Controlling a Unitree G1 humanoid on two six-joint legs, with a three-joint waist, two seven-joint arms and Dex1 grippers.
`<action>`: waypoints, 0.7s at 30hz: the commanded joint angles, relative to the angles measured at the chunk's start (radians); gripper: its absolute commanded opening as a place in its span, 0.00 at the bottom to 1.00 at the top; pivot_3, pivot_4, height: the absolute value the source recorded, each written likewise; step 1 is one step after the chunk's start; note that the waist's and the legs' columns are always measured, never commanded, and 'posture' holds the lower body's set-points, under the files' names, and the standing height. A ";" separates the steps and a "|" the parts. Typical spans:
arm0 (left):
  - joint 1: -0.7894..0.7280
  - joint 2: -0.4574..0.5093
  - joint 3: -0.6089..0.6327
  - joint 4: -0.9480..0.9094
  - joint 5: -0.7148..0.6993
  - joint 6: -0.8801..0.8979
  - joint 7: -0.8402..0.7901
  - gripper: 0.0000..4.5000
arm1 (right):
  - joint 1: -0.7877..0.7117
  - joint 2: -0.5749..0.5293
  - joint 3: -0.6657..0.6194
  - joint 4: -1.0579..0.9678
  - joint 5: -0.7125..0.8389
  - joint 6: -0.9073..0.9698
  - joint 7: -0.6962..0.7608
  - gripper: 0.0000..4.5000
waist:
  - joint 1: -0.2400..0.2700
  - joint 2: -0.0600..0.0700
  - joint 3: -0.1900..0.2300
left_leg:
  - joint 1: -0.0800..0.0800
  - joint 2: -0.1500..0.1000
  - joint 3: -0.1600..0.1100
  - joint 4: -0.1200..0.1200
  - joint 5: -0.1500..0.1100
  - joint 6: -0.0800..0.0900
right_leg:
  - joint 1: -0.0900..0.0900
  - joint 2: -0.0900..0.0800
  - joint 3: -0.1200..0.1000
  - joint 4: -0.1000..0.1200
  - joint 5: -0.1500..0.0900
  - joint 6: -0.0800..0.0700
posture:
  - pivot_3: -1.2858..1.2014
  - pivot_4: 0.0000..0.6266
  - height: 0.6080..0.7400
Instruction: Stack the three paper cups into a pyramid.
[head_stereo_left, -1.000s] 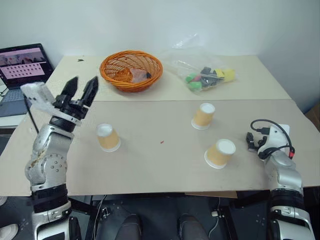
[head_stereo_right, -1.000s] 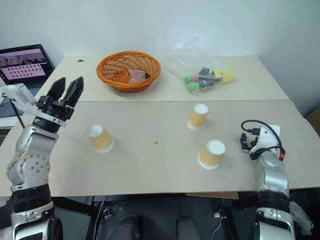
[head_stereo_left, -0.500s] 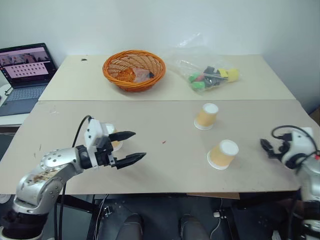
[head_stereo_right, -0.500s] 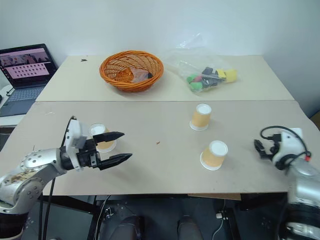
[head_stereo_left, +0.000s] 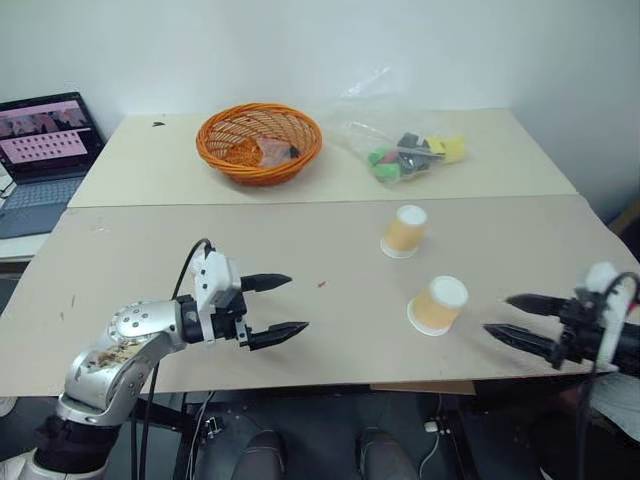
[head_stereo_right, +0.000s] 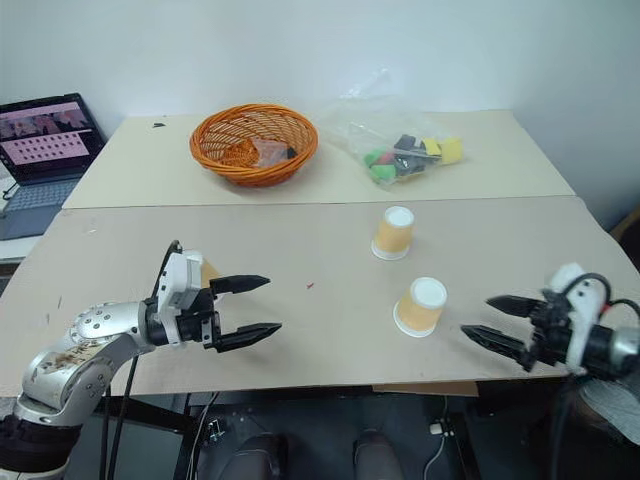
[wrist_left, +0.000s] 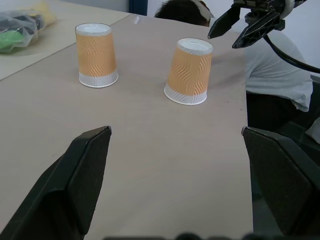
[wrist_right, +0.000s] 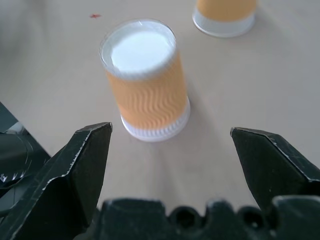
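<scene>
a: where are the cups?

b: three paper cups, all upside down on the tan table, none stacked. near cup sits toward the front edge on the right. far cup stands behind it, apart. third cup is on the left, mostly hidden behind the left gripper; just a sliver of orange shows.

a: surface of the cups?

b: tapered, tan-orange sides with a wavy embossed pattern, white band at the rim resting on the table, flat white base facing up.

a: left arm pose?

b: forearm lies low over the front left of the table, wrist bent so the left gripper points across toward the right, about level. the two black pointed fingers are spread wide, nothing between them.

a: right arm?

b: right gripper reaches in from the right edge, pointing left toward the near cup and angled slightly down. fingers spread wide, empty, clear of the cup. in the right wrist view the near cup sits between the finger lines, ahead of the tips.

a: surroundings?

b: round orange wicker basket on the rear table, small items inside. clear crinkled plastic bag of coloured pieces beside it. open laptop at far left.
</scene>
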 joint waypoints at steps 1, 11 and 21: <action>-0.016 -0.002 0.011 -0.006 0.006 -0.013 -0.008 1.00 | -0.029 0.003 0.030 -0.059 -0.024 0.006 -0.049 1.00 | 0.008 0.000 0.000 | -0.001 -0.001 0.000 0.000 0.000 0.000 | -0.001 -0.001 0.000 0.000 0.000 0.000 | 0.52 0.24 1.00; -0.032 -0.004 0.018 -0.005 -0.005 0.005 -0.005 1.00 | -0.079 0.007 0.088 -0.067 -0.061 -0.013 -0.092 1.00 | 0.023 0.000 0.000 | -0.002 -0.001 0.000 0.002 0.000 0.000 | -0.001 -0.001 0.000 0.001 0.000 0.000 | 0.52 0.24 1.00; -0.032 -0.013 0.017 -0.003 0.004 0.001 0.001 1.00 | -0.160 0.022 0.144 -0.029 -0.094 -0.016 -0.107 1.00 | 0.023 0.000 0.000 | -0.002 -0.001 0.000 0.002 0.000 0.000 | -0.002 -0.001 0.000 0.001 0.000 0.000 | 0.52 0.24 1.00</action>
